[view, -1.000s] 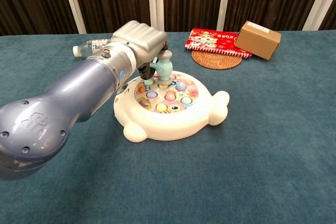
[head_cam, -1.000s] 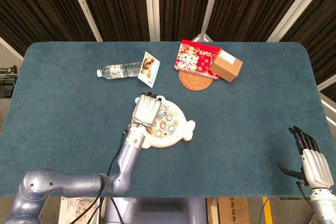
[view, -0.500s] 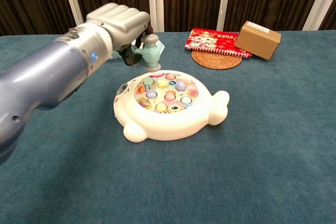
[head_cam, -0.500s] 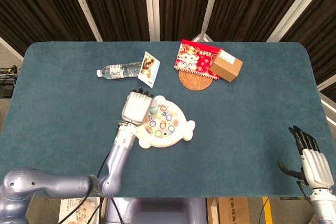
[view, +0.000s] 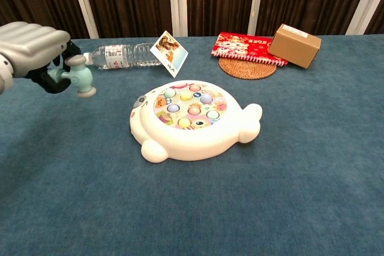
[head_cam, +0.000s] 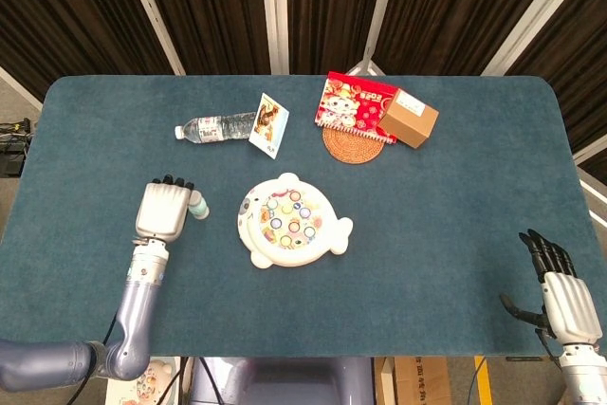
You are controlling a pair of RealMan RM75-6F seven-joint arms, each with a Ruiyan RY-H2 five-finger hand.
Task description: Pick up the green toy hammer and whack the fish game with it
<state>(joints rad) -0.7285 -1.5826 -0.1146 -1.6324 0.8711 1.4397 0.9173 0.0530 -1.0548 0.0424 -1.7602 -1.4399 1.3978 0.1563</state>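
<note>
The white fish game (head_cam: 292,230) (view: 192,119) lies mid-table with several coloured buttons on top. My left hand (head_cam: 162,211) (view: 33,47) hovers well to its left, gripping the pale green toy hammer (head_cam: 196,208) (view: 78,75), whose head pokes out on the game's side. Nothing touches the game. My right hand (head_cam: 559,293) hangs at the table's near right corner, fingers apart and holding nothing; the chest view does not show it.
A water bottle (head_cam: 217,127) (view: 117,55) lies at the back left with a photo card (head_cam: 268,124) (view: 169,53) leaning by it. Behind the game are a red booklet (head_cam: 353,104) (view: 249,47) on a woven coaster (head_cam: 351,147) (view: 247,68) and a cardboard box (head_cam: 408,118) (view: 294,44).
My left hand has lifted the hammer off the fish game and swung it leftward, well away from the toy. The right hand has stayed put.
</note>
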